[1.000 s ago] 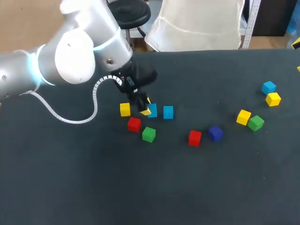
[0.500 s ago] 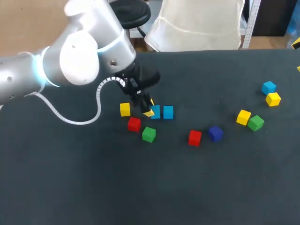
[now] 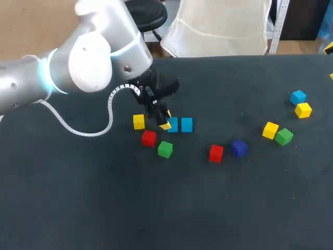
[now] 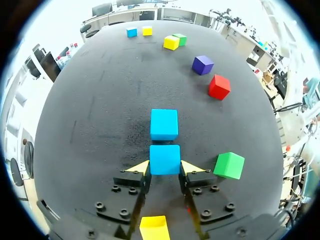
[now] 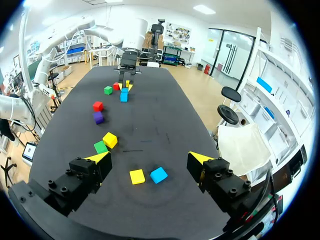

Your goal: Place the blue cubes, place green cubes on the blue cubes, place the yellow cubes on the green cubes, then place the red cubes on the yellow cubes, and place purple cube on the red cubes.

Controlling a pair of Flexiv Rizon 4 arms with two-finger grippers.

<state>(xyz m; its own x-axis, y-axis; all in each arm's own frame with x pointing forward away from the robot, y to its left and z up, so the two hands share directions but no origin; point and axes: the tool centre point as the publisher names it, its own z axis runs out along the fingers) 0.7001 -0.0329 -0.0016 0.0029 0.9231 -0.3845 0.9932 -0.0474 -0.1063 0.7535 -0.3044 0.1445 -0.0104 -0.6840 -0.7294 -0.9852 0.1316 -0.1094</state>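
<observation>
My left gripper [image 4: 165,168] is shut on a blue cube [image 4: 165,159], its yellow tips touching two opposite sides. In the head view that blue cube [image 3: 173,124] sits low at the table, just left of a second blue cube [image 3: 187,124], which lies straight ahead of the fingers in the left wrist view [image 4: 164,124]. Around them are a yellow cube [image 3: 138,121], a red cube [image 3: 149,138] and a green cube [image 3: 165,149]. My right gripper [image 5: 149,158] hangs open above the table's right end, over a blue cube [image 5: 158,174] and a yellow cube [image 5: 136,176].
A red cube [image 3: 216,153] and the purple cube [image 3: 239,148] lie mid-table. At the right are a yellow cube [image 3: 270,130] against a green cube [image 3: 284,136], with a blue cube [image 3: 298,97] and a yellow cube [image 3: 303,110] farther back.
My left gripper has shifted slightly right with its blue cube, closing the gap to the second blue cube. The other cubes have not moved.
</observation>
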